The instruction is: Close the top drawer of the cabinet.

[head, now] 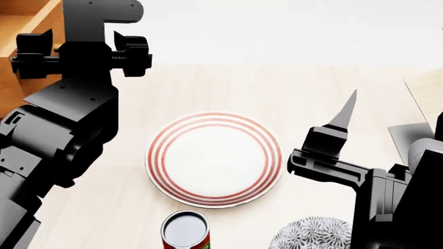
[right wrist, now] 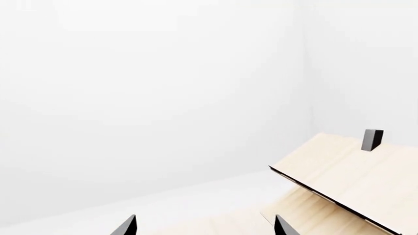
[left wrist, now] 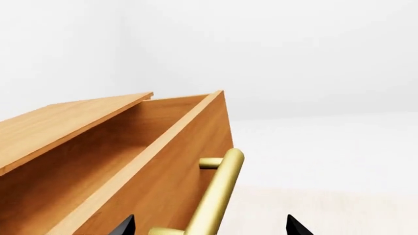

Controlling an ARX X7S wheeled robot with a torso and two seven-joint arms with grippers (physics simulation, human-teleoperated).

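Closing calls for a flat, straight push from the left gripper (left wrist: 209, 226), jaws spread wide with tips either side of the brass handle (left wrist: 219, 191), clamping nothing. Top drawer (left wrist: 140, 161) pulled out from under the cabinet (left wrist: 62, 125) top, at far left beyond the counter (head: 291, 98). Best pressed square on the front, beside the bar, not skewed. Mid-counter, striped plate (head: 215, 159), untouched. Right gripper (right wrist: 203, 226) idle, jaws apart, empty

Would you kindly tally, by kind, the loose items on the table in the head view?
Plates: 1, the red-ringed plate
Cans: 1, the red can
Patterned round items: 1, the grey patterned object, cut off by the frame
Total: 3
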